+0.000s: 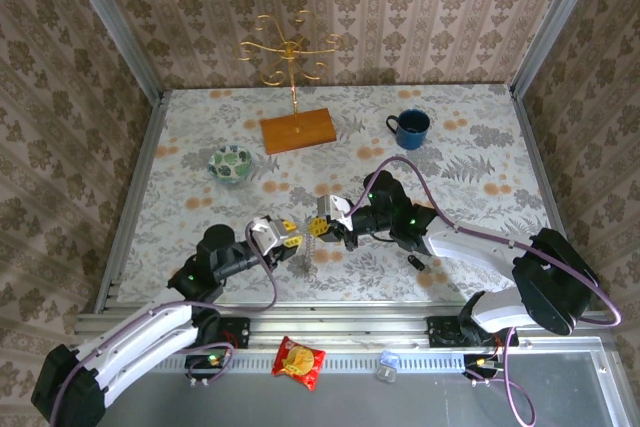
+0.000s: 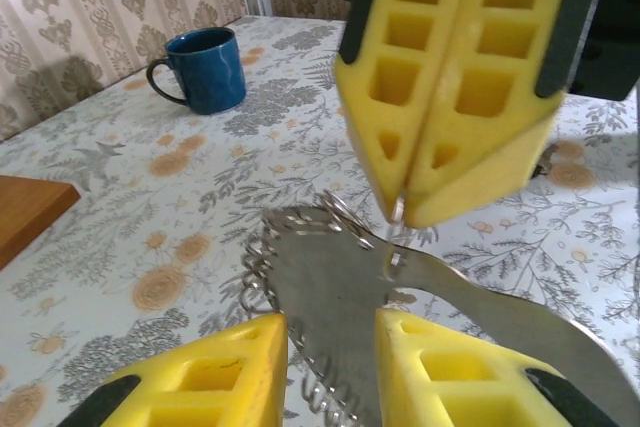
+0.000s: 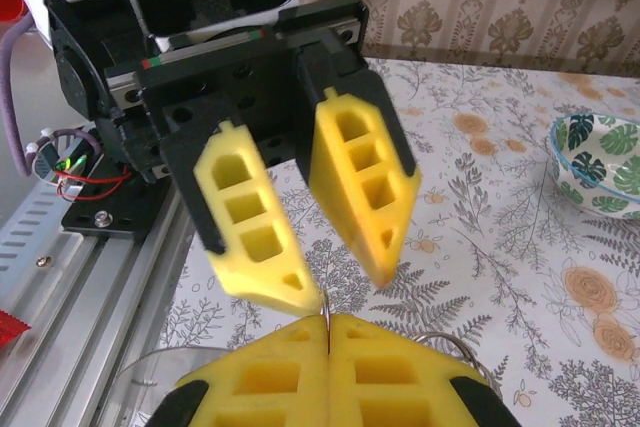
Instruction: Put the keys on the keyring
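Note:
The keyring (image 1: pixel 310 251) hangs between my two grippers at the table's middle front. In the left wrist view it is a flat grey band (image 2: pixel 335 292) edged with thin wire coils. My right gripper (image 1: pixel 323 227) is shut, and its yellow fingertips (image 2: pixel 440 182) pinch a thin wire loop (image 3: pixel 325 305) of the keyring. My left gripper (image 1: pixel 289 237) faces it from the left with its jaws apart. The grey band hangs just beyond its fingertips (image 2: pixel 225 372), and I cannot tell whether they touch it. One small black key (image 1: pixel 418 263) lies on the table beside the right arm.
A blue mug (image 1: pixel 410 128) stands at the back right. A green patterned bowl (image 1: pixel 230 163) sits at the left. A gold hook stand on a wooden base (image 1: pixel 297 131) stands at the back. A red packet (image 1: pixel 298 361) lies on the front rail.

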Motion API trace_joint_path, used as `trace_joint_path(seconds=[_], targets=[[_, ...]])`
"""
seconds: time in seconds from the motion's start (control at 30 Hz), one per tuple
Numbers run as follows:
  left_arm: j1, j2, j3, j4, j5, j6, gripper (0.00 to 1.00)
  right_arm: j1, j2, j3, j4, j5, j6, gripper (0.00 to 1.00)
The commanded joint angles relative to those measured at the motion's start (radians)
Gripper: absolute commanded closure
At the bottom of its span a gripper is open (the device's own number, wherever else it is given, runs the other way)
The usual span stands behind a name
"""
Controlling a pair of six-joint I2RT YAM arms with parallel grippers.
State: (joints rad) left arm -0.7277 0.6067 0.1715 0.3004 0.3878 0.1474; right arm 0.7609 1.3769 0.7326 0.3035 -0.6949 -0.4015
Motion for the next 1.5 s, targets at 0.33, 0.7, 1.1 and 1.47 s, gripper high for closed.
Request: trace_joint_path(seconds=[0.33,0.7,1.1,1.47], targets=[[-0.017,0.071,-0.047,0.208,0.044,-0.056,0.68,0.005,0.050,0.017,-0.021,-0.030,-0.019,1.00],[-0.019,0.102,-0.049,0.189,0.074,-0.066,0.71,0.015,0.051,0.022,-0.007,-0.037,-0.014,1.00],[-0.017,0.099,-0.050,0.179,0.097,-0.080,0.88,0.015,0.045,0.036,0.000,-0.060,0.001,1.00],[-0.024,0.038,0.113,-0.084,0.047,0.058,1.00,0.008,-0.057,0.091,-0.291,0.146,-0.099,0.64]])
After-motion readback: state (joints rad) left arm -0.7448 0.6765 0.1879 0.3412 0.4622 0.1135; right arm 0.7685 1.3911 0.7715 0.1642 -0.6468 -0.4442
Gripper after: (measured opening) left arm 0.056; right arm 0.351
